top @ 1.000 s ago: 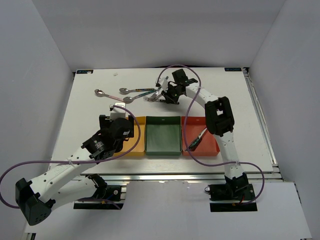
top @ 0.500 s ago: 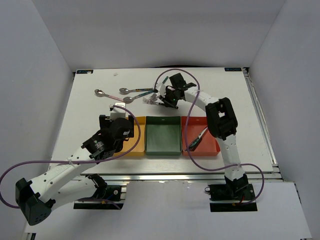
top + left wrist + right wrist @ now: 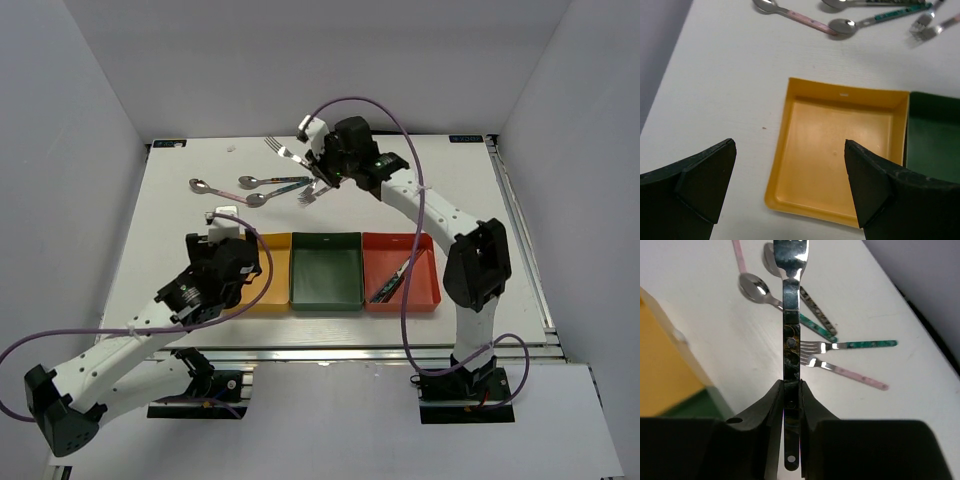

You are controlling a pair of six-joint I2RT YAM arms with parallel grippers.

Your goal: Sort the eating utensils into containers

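While the right claw point(image 3: 791, 390) is closed on a fork point(image 3: 791, 315) above the table point(image 3: 705, 330), the left claw point(image 3: 787, 150) hangs open over the yellow-orange tray point(image 3: 845, 93).

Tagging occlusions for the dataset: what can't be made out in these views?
1. Right wrist view: tine ends of the fork in the right pincer, cut off by the top edge.
2. Top view: the utensils in the red tray, too small to tell type or count.
3. Top view: the yellow tray, largely hidden under the left arm.
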